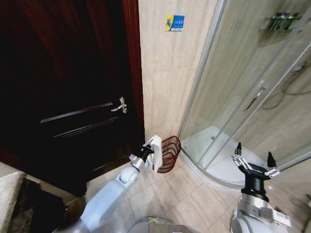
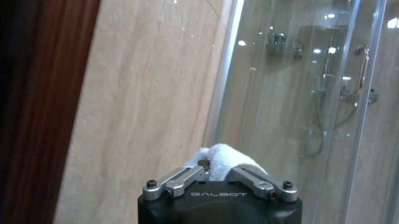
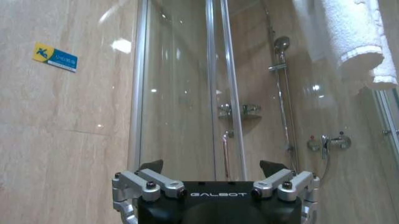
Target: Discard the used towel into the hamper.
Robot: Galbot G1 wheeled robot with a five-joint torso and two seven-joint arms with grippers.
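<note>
A white towel (image 1: 156, 153) hangs from my left gripper (image 1: 150, 147), which is shut on it just left of the hamper's rim. The hamper (image 1: 169, 154) is a small reddish-brown woven basket standing on the floor tiles against the beige wall, beside the shower. In the left wrist view the towel (image 2: 222, 159) bulges out between the closed fingers (image 2: 177, 179). My right gripper (image 1: 253, 160) is held up at the lower right, open with nothing in it; the right wrist view shows its fingers (image 3: 151, 167) spread wide.
A dark wooden door (image 1: 73, 97) with a metal handle (image 1: 120, 105) stands to the left. A curved glass shower enclosure (image 1: 252, 87) with a raised white tray (image 1: 214, 150) fills the right. Another white towel (image 3: 358, 42) hangs by the shower. Beige floor tiles (image 1: 180, 199) lie between.
</note>
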